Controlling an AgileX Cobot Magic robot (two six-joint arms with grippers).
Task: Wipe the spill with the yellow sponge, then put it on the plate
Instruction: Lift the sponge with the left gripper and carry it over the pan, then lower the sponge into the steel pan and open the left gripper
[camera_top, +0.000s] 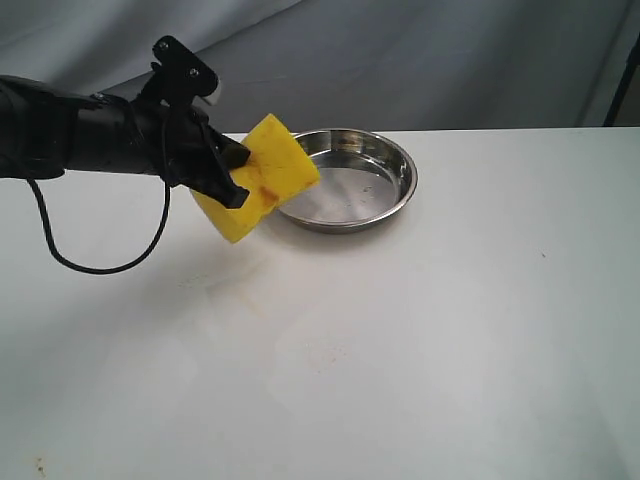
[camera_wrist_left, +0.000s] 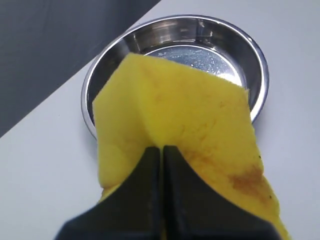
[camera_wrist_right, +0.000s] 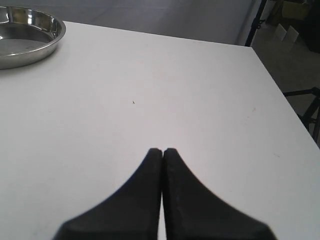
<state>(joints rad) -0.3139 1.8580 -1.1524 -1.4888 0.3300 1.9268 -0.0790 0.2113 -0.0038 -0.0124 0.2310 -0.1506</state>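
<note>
My left gripper (camera_top: 238, 176) (camera_wrist_left: 162, 148) is shut on the yellow sponge (camera_top: 272, 160) (camera_wrist_left: 190, 105), pinching it deeply and holding it tilted in the air. The sponge hangs just over the near left rim of the steel plate (camera_top: 405, 185) (camera_wrist_left: 260, 65) and has an orange-brown stain on one face. Of the spill, only a faint reddish trace (camera_top: 325, 355) shows on the white table. My right gripper (camera_wrist_right: 162, 149) is shut on nothing above bare table; the exterior view does not show it. The plate (camera_wrist_right: 52, 44) lies far from it.
A black cable (camera_top: 100, 266) loops down from the left arm. A grey cloth backdrop hangs behind the table. In the right wrist view the table's edge (camera_wrist_right: 280, 90) drops off beside dark stand legs (camera_wrist_right: 305, 107).
</note>
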